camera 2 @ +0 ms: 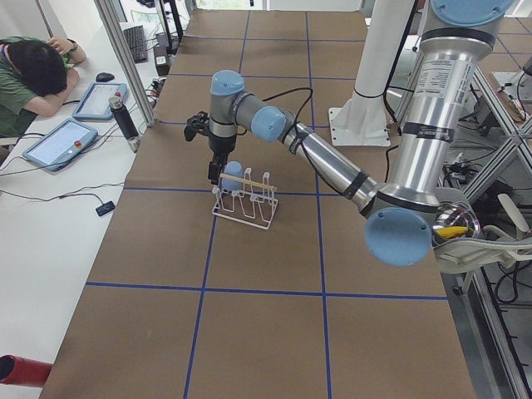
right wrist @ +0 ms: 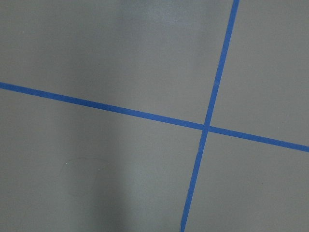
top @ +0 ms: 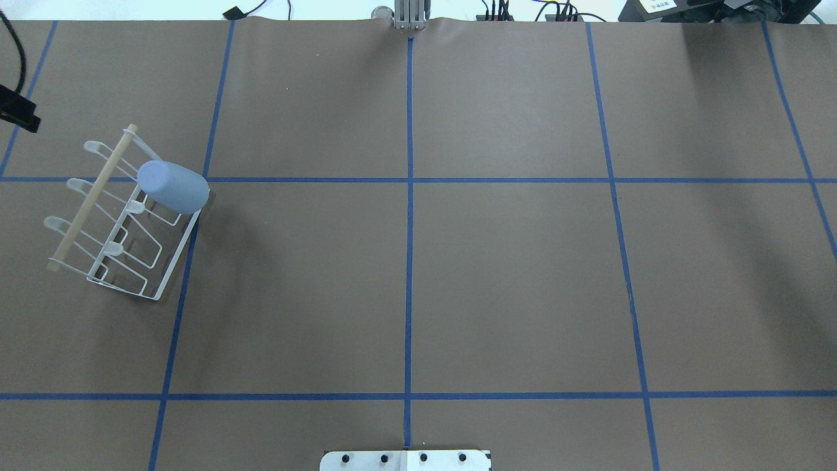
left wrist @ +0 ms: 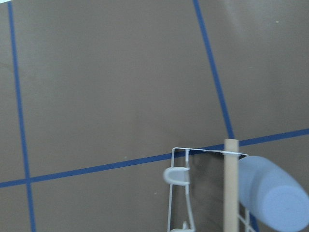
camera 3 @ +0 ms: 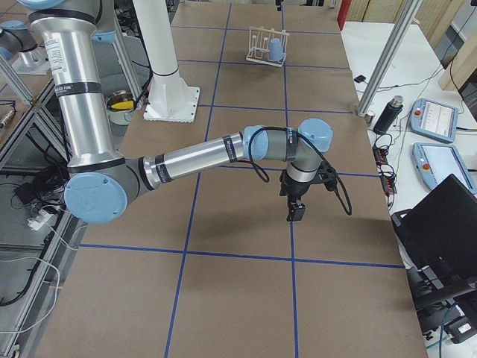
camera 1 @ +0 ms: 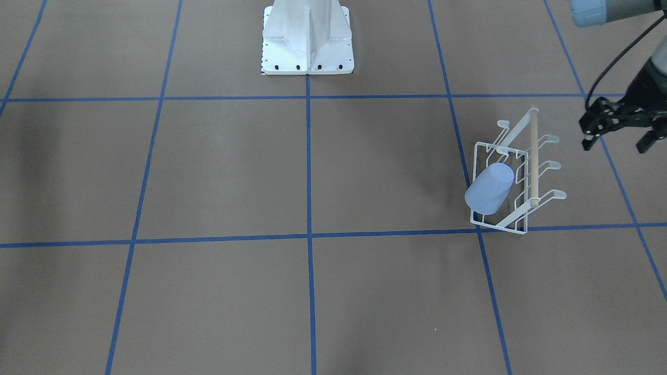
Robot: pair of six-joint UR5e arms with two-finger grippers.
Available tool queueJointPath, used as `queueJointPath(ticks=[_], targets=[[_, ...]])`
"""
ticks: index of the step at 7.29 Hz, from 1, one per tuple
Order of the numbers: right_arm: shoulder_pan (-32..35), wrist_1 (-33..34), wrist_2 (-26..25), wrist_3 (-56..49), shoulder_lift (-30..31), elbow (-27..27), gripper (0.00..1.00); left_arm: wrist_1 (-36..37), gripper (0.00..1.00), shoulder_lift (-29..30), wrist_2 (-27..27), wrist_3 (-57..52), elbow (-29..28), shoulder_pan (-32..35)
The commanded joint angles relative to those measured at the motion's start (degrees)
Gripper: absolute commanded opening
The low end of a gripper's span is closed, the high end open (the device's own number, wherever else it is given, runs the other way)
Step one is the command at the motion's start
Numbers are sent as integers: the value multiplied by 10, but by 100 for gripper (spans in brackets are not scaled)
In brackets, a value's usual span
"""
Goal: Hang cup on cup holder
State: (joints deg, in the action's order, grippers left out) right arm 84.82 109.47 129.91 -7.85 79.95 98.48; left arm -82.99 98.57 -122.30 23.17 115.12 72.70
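Observation:
The light-blue cup (camera 1: 490, 188) sits tilted, mouth down, over a prong at one end of the white wire cup holder (camera 1: 532, 156). It also shows in the overhead view (top: 173, 186) on the holder (top: 91, 196), and in the left wrist view (left wrist: 273, 193) beside the wooden dowel (left wrist: 231, 183). My left gripper (camera 1: 616, 145) is open and empty, a short way from the holder at the cup's end. My right gripper (camera 3: 296, 209) shows only in the exterior right view, far from the holder; I cannot tell whether it is open or shut.
The robot's white base (camera 1: 307, 36) stands at the table's robot-side edge. Blue tape lines (right wrist: 206, 126) cross the brown table. An operator (camera 2: 33, 75) and tablets (camera 2: 62, 143) are beside the table's far side.

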Motion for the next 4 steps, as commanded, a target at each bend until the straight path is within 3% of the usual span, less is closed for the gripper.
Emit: queueJointPath(ticks=[1,2,4], targets=[[1,1,1,8,8,0,100,5,99,-77,-61,-122,-4,107],[8,2,1,8,15,2,100,9,99,-100,-85,-218,-13,140],[16,0,0,8,33,0,100,-1,99,-114,-85,-225,-87,183]])
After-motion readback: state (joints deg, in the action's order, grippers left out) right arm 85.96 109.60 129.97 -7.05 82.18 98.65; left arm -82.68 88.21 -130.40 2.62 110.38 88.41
